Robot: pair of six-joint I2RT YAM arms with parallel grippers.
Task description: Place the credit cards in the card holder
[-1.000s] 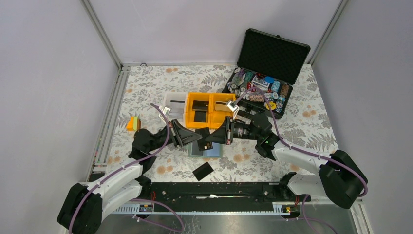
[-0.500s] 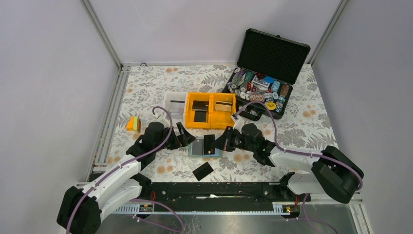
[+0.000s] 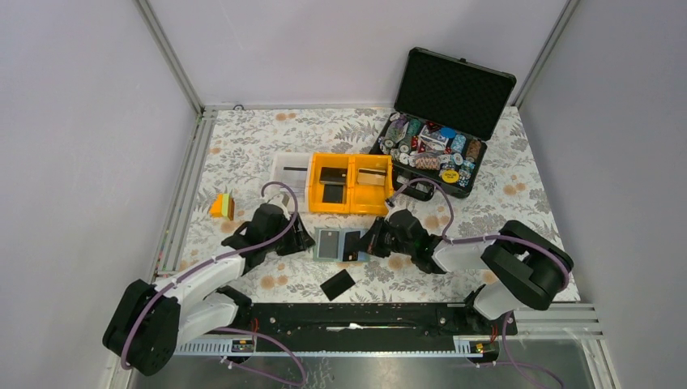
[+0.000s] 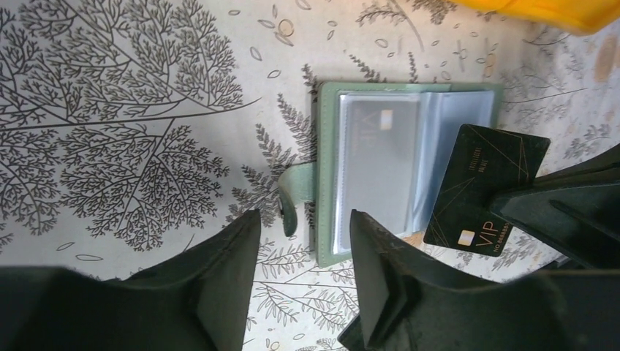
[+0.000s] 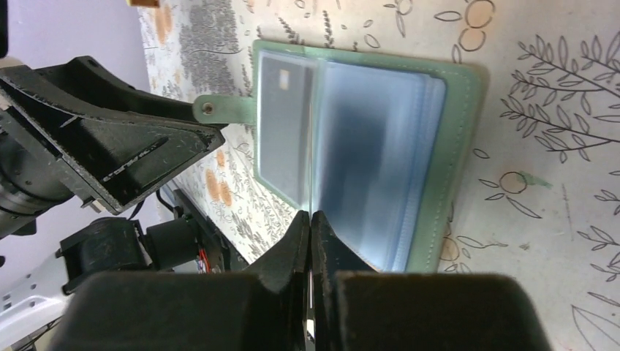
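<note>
The card holder (image 3: 330,243) lies open on the table, sage-green cover down and clear pockets up. A grey credit card (image 4: 378,146) sits in its left pocket. My right gripper (image 5: 311,216) is shut on a black credit card (image 4: 482,186). That card is tilted over the holder's right pockets (image 5: 365,146) and shows edge-on in the right wrist view. My left gripper (image 4: 301,245) stands open just left of the holder (image 4: 329,175), with only its strap tab (image 4: 296,194) and a corner of the holder between the fingers. Another black card (image 3: 336,284) lies near the front edge.
A yellow bin (image 3: 381,194) holding more cards stands behind the holder, with a white bin (image 3: 285,166) to its left. An open black case (image 3: 441,121) of poker chips is at the back right. An orange-and-green block (image 3: 221,206) lies at the left.
My left gripper has opened, let go of the black card and drawn back left. Both arms have come down, and the right one has lowered the black card onto the open holder.
</note>
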